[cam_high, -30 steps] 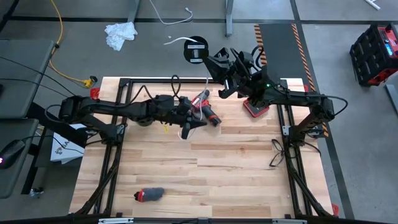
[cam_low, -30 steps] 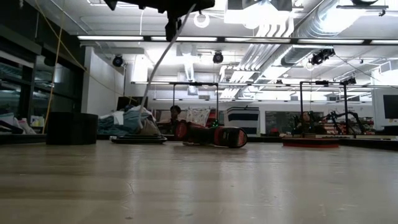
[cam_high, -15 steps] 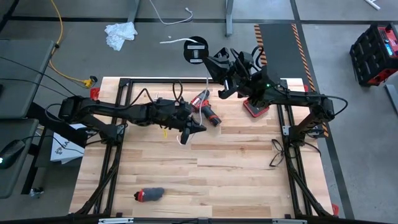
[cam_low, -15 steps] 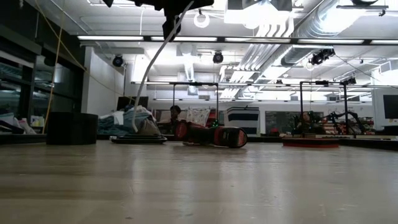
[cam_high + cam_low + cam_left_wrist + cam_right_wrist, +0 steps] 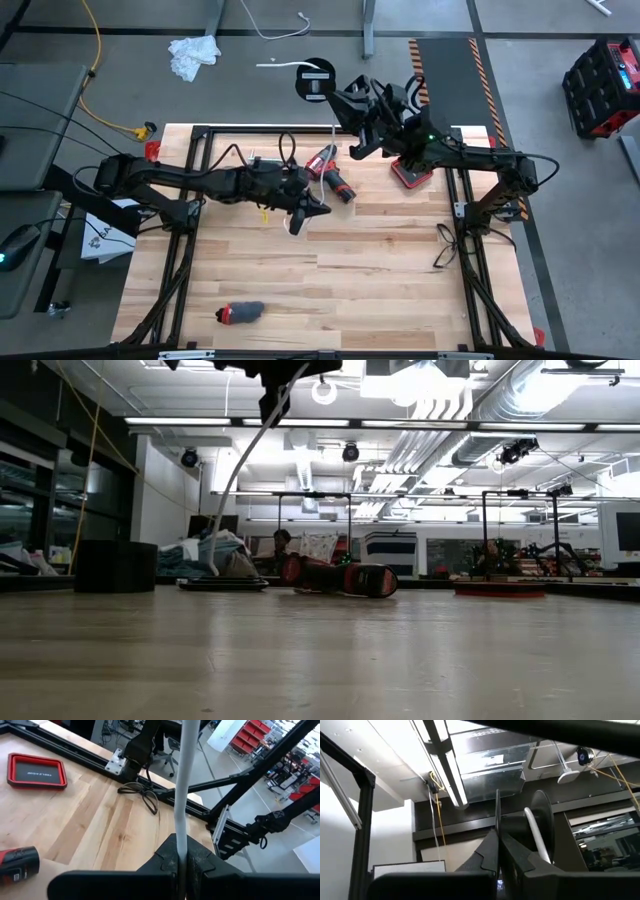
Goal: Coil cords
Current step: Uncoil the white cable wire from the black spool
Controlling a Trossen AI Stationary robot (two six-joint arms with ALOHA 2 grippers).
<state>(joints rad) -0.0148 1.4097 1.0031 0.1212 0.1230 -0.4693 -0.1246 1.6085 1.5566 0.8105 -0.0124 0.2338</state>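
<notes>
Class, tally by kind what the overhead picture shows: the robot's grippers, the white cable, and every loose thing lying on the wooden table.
Grippers: 2, left gripper and right gripper
White cable: 1
Red tray: 1
Red-and-black tool: 1
Small dark-and-red thing: 1
Total: 6

A pale wooden table (image 5: 380,270) carried a red-and-black tool (image 5: 334,182) near its far edge, a red tray (image 5: 411,173) just beside that tool, and a small dark bundle (image 5: 240,313) well apart from it.
</notes>
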